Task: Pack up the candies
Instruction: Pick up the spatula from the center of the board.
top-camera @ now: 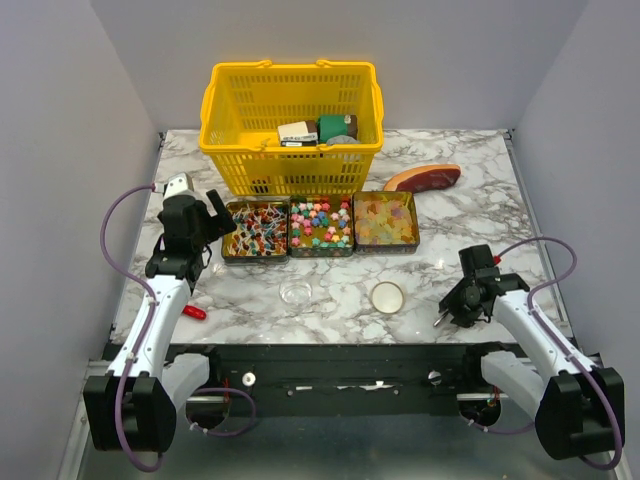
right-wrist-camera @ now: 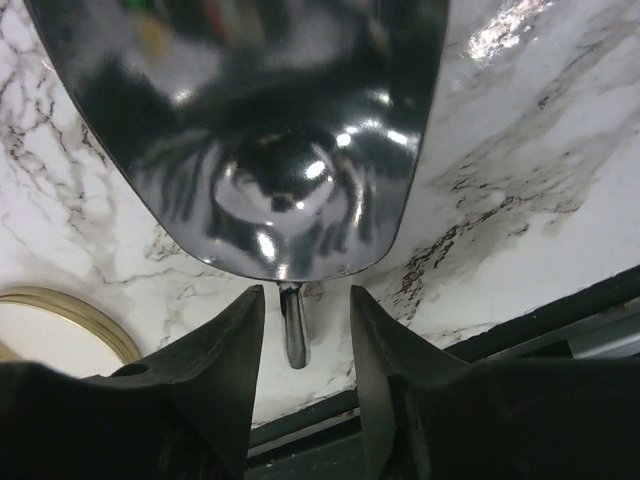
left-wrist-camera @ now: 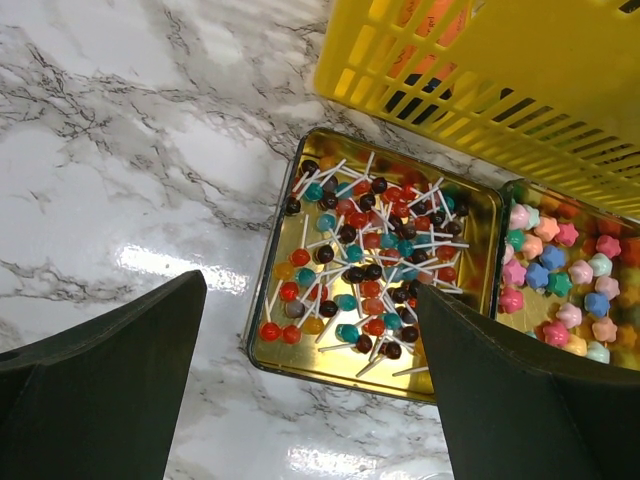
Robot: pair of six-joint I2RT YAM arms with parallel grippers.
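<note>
Three open tins hold the candies: small lollipops [top-camera: 255,230] on the left, pink-green-blue chunky ones [top-camera: 321,226] in the middle, yellow gummies [top-camera: 386,220] on the right. My left gripper [top-camera: 220,222] is open and empty, hovering at the lollipop tin's left edge. In the left wrist view the lollipops [left-wrist-camera: 370,270] lie ahead between its spread fingers [left-wrist-camera: 100,385]. My right gripper [top-camera: 453,312] is low over the table at the front right. Its jaws stand open on either side of a metal scoop's [right-wrist-camera: 270,130] handle [right-wrist-camera: 293,325], with a gap on each side.
A yellow basket [top-camera: 292,160] with boxes stands behind the tins. A red-brown meat slab [top-camera: 424,178] lies back right. A small clear cup [top-camera: 295,292] and a round gold-rimmed lid [top-camera: 387,297] sit at the front centre. A small red item [top-camera: 194,312] lies by the left arm.
</note>
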